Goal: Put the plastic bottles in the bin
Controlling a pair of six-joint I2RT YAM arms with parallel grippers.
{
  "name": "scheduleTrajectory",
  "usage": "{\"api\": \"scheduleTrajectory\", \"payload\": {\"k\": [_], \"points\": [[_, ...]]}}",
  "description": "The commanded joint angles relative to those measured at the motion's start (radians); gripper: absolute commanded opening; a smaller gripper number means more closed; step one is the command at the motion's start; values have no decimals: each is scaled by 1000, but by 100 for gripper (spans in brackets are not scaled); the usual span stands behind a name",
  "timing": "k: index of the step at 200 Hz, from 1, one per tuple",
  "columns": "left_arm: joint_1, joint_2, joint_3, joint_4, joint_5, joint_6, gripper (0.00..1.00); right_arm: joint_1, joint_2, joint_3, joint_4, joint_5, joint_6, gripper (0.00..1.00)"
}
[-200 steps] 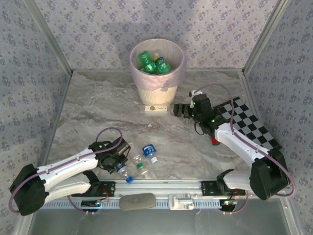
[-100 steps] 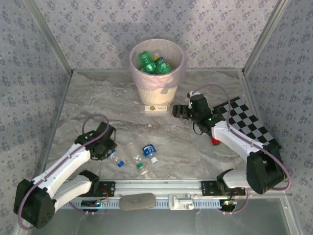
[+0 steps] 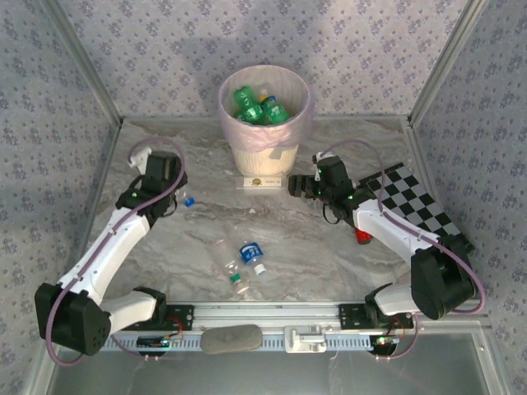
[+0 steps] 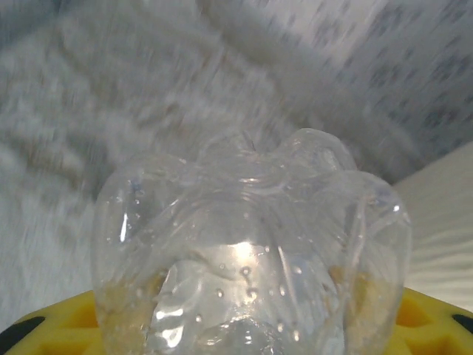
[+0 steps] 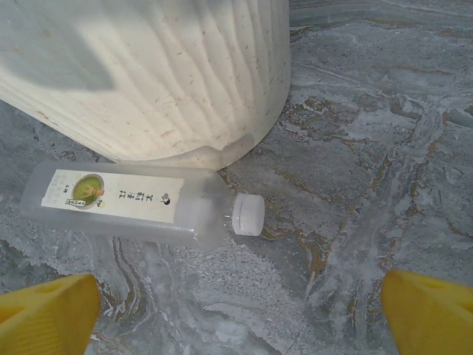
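Left gripper (image 3: 174,195): clamped on clear bottle (image 4: 251,244), seemingly base toward camera. Right gripper (image 5: 236,309): jaws spread wide above white-capped bottle (image 5: 126,201) lying just beside bin (image 5: 162,74).

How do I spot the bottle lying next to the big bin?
Find the cream bin with the pink bag at the back of the table. A clear bottle lies on its side at the bin's foot. Unlike the blue-labelled bottle nearer the front, it has a white cap and white label with a green circle.
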Motion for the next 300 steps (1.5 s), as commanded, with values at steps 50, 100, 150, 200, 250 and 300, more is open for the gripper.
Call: {"api": "scheduleTrajectory", "payload": {"k": [50,100,150,200,250,300], "points": [[5,222,445,240,241,314,45,-5,8,-2,31,-57,21,99],[-95,450,840,144,410,519,45,-7,-1,-68,44,-100,61,99],[-230,844,1441,-203,447,748,46,-11,-49,-114,38,-81,71,99],[-283,1183,1887,-347,495,766,48,-16,-119,-133,2,-47,59,99],[-283,1200,1785,-265,512,732,49,-23,-179,-157,-31,-15,51,99],[-281,1215,1785,-274,481,726,96,-29,-189,-155,-28,-8,48,99]]}}
